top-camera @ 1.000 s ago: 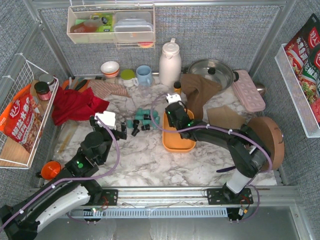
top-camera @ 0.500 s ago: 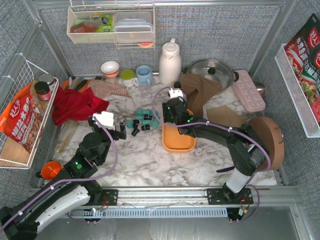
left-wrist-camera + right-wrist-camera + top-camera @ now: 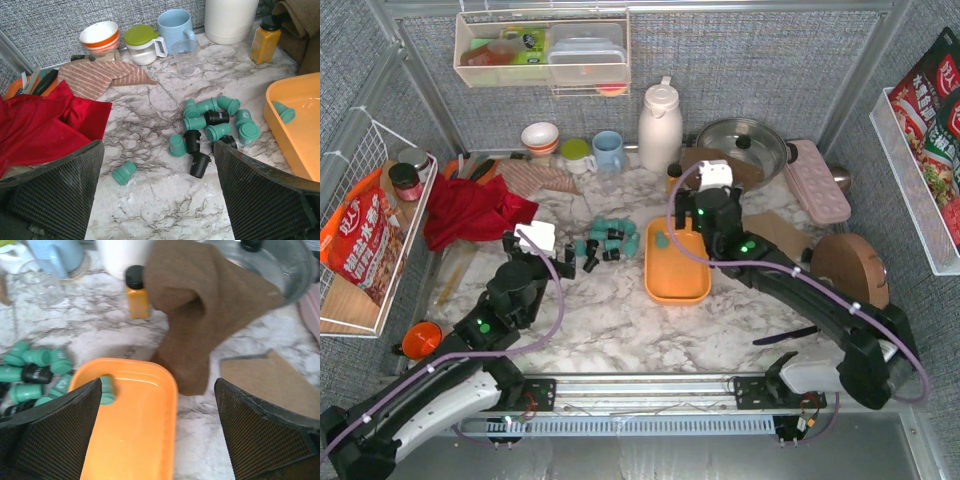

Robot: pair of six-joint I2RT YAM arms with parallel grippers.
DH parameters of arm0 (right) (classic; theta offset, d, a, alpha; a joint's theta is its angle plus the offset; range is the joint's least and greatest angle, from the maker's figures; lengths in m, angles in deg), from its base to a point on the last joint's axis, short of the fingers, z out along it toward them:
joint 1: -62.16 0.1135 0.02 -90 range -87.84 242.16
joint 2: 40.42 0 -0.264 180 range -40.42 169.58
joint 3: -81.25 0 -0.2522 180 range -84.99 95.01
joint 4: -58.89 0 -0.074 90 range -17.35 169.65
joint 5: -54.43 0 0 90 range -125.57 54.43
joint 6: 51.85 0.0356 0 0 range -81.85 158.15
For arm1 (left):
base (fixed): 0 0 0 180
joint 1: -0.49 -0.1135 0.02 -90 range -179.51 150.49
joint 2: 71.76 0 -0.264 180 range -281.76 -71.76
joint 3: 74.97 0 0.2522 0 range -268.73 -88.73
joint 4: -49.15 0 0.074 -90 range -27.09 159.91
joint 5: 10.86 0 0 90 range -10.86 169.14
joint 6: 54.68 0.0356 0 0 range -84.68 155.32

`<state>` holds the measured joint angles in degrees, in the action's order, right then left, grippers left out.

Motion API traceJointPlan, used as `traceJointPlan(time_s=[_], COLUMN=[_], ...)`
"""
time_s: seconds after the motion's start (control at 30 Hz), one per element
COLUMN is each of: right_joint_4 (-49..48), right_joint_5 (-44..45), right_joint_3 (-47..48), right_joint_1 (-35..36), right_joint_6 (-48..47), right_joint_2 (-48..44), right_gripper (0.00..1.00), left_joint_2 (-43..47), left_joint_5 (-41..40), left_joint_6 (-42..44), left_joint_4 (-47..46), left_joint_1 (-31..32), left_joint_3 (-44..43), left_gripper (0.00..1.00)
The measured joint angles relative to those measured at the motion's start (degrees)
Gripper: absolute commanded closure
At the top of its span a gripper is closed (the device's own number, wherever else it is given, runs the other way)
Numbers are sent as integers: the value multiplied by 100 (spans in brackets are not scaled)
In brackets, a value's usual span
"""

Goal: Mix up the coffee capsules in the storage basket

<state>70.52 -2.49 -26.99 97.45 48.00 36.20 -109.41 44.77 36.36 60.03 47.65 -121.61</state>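
Observation:
The orange storage basket [image 3: 677, 275] lies mid-table with one teal coffee capsule [image 3: 663, 240] on its side at the far left corner. This capsule [image 3: 106, 390] also shows in the right wrist view, by my left fingertip. Several teal and black coffee capsules [image 3: 610, 238] are heaped on the marble left of the basket. A lone teal one [image 3: 124, 172] lies apart, nearer my left gripper. My right gripper [image 3: 692, 238] hangs open over the basket's far right end, holding nothing. My left gripper [image 3: 560, 262] stands open just left of the heap, its fingers [image 3: 50, 190] empty.
A small amber bottle [image 3: 137, 299] and a brown cloth [image 3: 205, 305] sit just behind the basket. A red cloth [image 3: 40, 125] lies at the left. Mugs, a clear glass [image 3: 185, 56], a white jug [image 3: 660, 125], a lidded pot [image 3: 740, 145] and a pink tray [image 3: 817, 180] line the back.
My right gripper has opened and drawn back to the right from the basket's far left corner. A teal capsule now lies there. The left arm has barely moved.

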Motion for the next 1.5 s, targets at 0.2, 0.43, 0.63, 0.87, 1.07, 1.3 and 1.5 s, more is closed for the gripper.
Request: traceJointPlan(time_s=[0.2, 0.43, 0.63, 0.87, 1.07, 1.3, 1.5], right_joint_4=[192, 173, 146, 271, 348, 498, 540], right_joint_5=[-52, -669, -1010, -1414, -1534, -1615, -1657], right_joint_3=[-682, -1519, -1862, -1672, -1672, -1672, -1672], right_joint_1=[-483, -533, -535, -535, -535, -535, -535], right_joint_6=[-17, -122, -168, -96, -52, -11, 15], right_joint_2=[-940, -1814, -1928, -1884, -1982, -1989, -1963], right_gripper=[1, 2, 4, 4, 4, 4, 4], left_joint_2=[-249, -782, -1657, -2833, -3860, -5217, -5899], left_joint_5=[-162, -361, -13, 787, 1088, 1078, 1043], left_joint_6=[-68, -417, -1239, -2232, -2756, -3261, -3530], left_joint_4=[7, 122, 457, 789, 953, 1517, 1810], left_joint_1=[-55, -529, -1836, -2758, -3130, -3230, -3230], left_joint_3=[-33, -81, -492, -715, -1086, -1829, -2094], left_gripper=[1, 1, 1, 1, 1, 2, 18])
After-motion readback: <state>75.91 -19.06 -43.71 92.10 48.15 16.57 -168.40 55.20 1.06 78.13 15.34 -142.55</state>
